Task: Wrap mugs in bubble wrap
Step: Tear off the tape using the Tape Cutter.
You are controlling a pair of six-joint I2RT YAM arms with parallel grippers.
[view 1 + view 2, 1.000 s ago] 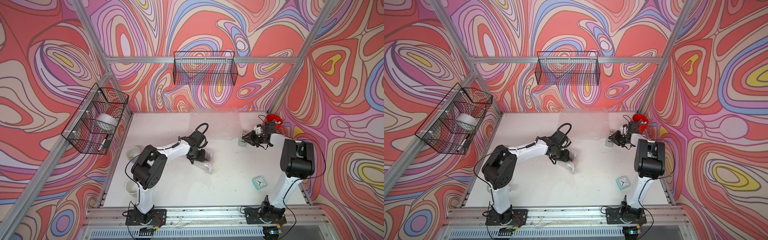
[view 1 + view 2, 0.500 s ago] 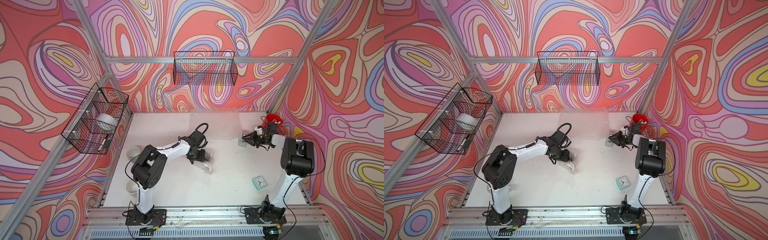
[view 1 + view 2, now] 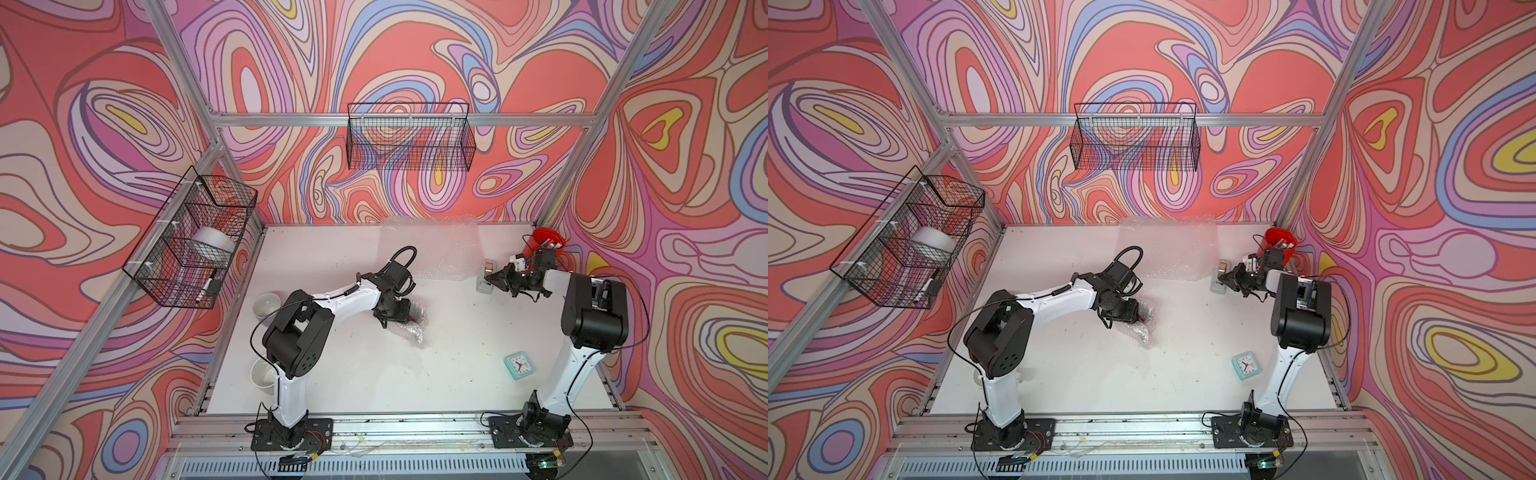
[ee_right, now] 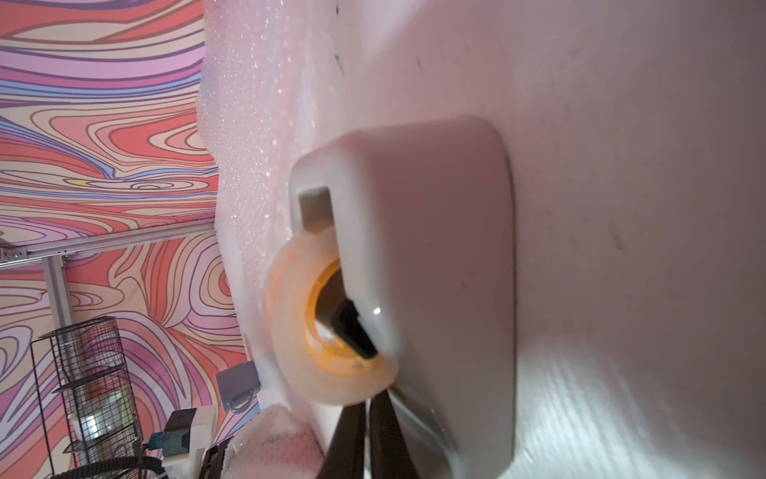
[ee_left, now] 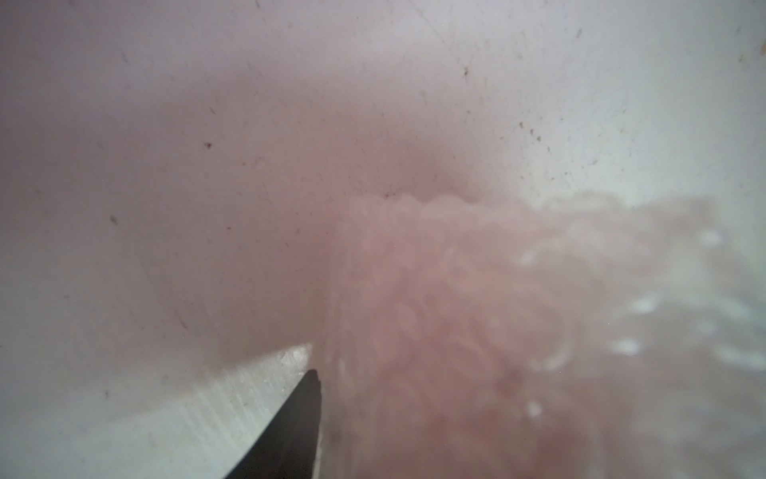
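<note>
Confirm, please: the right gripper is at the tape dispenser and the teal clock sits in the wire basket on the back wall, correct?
Not quite: the right gripper is at the tape dispenser, but the teal clock lies on the table beside the right arm, not in the back-wall basket. Both top views show this.

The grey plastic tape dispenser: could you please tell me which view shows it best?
The right wrist view: the grey plastic tape dispenser fills the frame, its roll plain. Both top views show it small, by the right claw. The left wrist view lacks it.
</note>
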